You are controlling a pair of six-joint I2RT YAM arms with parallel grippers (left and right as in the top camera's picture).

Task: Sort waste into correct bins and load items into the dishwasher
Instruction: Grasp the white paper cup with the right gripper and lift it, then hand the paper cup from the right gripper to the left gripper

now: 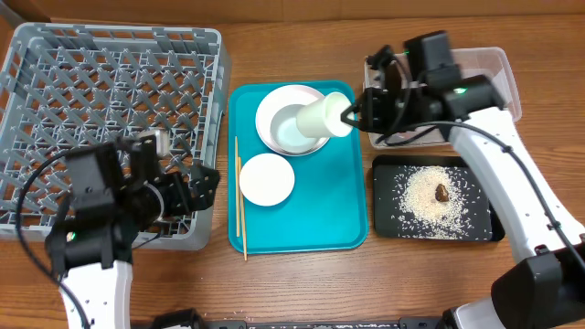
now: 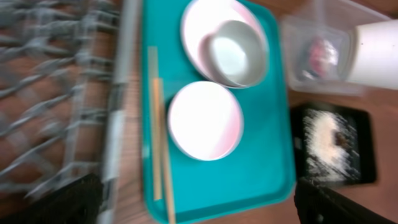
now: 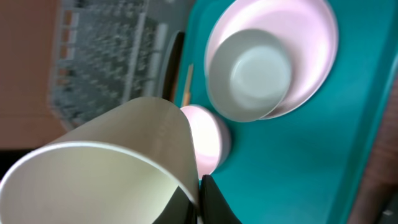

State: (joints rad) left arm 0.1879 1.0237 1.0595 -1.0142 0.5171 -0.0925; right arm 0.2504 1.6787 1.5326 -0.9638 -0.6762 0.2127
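Note:
My right gripper (image 1: 352,114) (image 3: 200,199) is shut on the rim of a white cup (image 1: 326,116) (image 3: 106,168), held on its side above the teal tray's far right corner. A wide white bowl (image 1: 274,110) (image 2: 199,25) with a smaller white dish (image 1: 297,128) nested in it sits at the tray's far end. A deep round bowl (image 1: 266,178) (image 2: 205,120) lies nearer, with chopsticks (image 1: 239,196) (image 2: 160,149) along the tray's left edge. My left gripper (image 1: 196,187) is open and empty over the grey dish rack's (image 1: 110,82) right front corner.
The teal tray (image 1: 338,210) lies between the rack and the bins. The clear tub (image 1: 494,68) holds the red wrapper (image 2: 320,53); my right arm covers it from overhead. The black tray (image 1: 388,224) holds rice (image 1: 430,196) and a brown lump (image 1: 442,192).

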